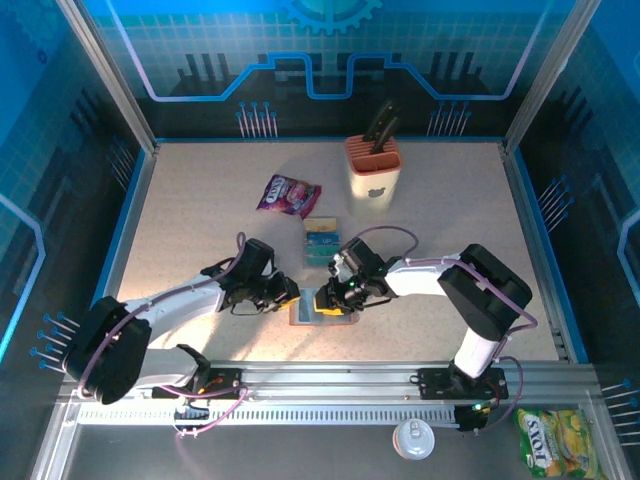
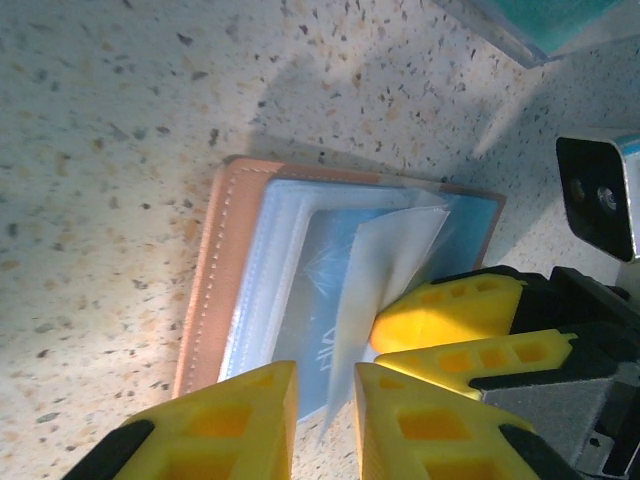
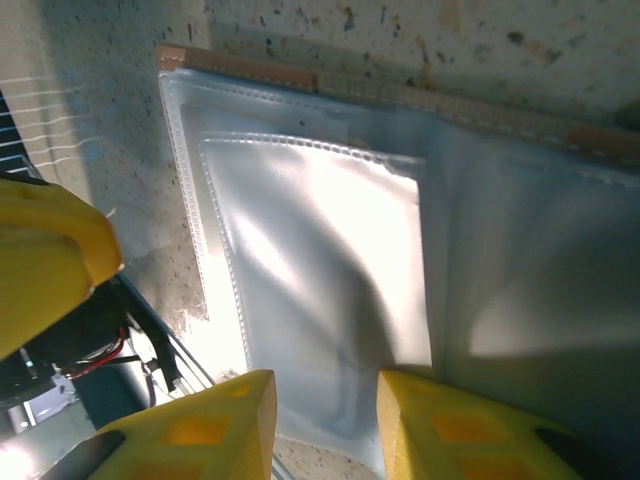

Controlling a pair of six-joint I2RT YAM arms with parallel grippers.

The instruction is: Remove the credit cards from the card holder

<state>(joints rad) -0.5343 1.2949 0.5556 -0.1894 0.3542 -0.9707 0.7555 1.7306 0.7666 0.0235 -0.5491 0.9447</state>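
As the left gripper (image 2: 325, 388), slightly parted, hovers over the holder's left edge and right gripper (image 3: 322, 400), grip unclear, is at the sleeves (image 2: 390, 250), a card (image 2: 305, 300) needs pinching next.

Purple snack packet (image 1: 288, 194) lies left of the knife block (image 1: 374, 170).

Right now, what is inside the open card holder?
The card holder holds clear plastic sleeves; a pale blue card shows through one. Glare and overlapping sleeves hide whether more cards lie beneath.
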